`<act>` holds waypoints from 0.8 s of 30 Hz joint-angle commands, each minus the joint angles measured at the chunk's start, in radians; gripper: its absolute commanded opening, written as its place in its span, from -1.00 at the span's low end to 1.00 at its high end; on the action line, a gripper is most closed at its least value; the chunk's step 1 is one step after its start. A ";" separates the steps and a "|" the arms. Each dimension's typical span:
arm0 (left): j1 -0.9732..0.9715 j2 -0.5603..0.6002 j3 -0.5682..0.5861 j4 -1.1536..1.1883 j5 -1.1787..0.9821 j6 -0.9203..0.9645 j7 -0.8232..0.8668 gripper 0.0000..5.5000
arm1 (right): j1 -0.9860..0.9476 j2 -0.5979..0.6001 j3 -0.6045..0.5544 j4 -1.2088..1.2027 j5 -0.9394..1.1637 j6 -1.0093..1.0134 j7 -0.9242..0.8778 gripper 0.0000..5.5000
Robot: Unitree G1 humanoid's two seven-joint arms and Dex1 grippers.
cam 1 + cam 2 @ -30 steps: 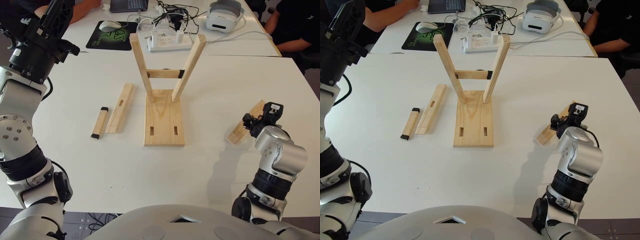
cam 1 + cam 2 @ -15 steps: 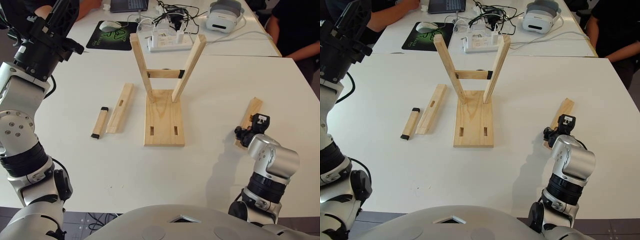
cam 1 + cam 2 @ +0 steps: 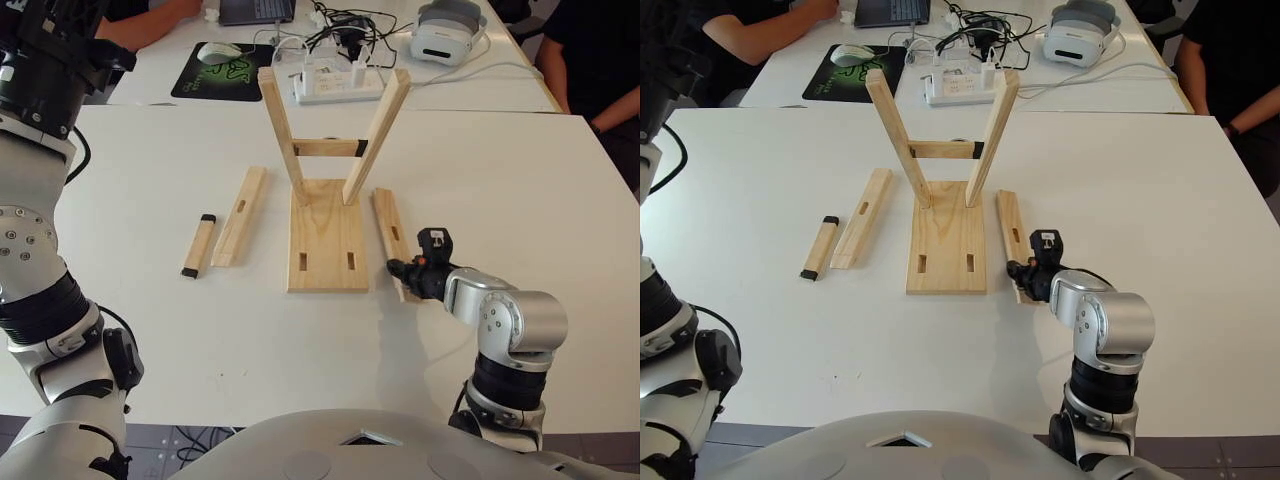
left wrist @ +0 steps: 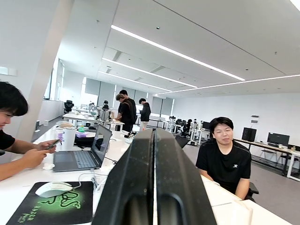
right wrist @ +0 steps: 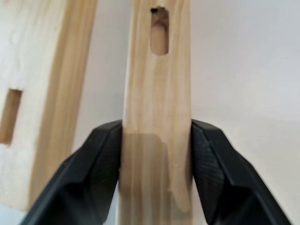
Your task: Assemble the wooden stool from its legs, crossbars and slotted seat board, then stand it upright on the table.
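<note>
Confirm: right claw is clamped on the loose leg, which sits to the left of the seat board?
Wrong side. The right claw is clamped on the leg, but the leg sits to the right of the seat board, as the left eye view shows.

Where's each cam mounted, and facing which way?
Left eye: head, looking forward-down at the table; both arms show.
Right eye: head, same scene, both arms; shares the seat board with left eye.
Left wrist: raised left arm, facing across the room; left tool shows.
Right wrist: low by the table, along the loose leg; right tool clamps it.
</note>
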 commanded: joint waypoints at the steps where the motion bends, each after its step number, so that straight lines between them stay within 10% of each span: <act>1: 0.030 0.021 -0.003 0.006 0.026 0.011 -0.009 -1.00 | 0.028 0.046 0.024 0.010 -0.014 0.026 -0.031 -0.24; 24: 0.574 -0.067 -0.062 -0.164 0.163 0.103 0.001 -1.00 | -0.067 -0.051 -0.077 -0.072 -0.053 -0.194 -0.066 0.38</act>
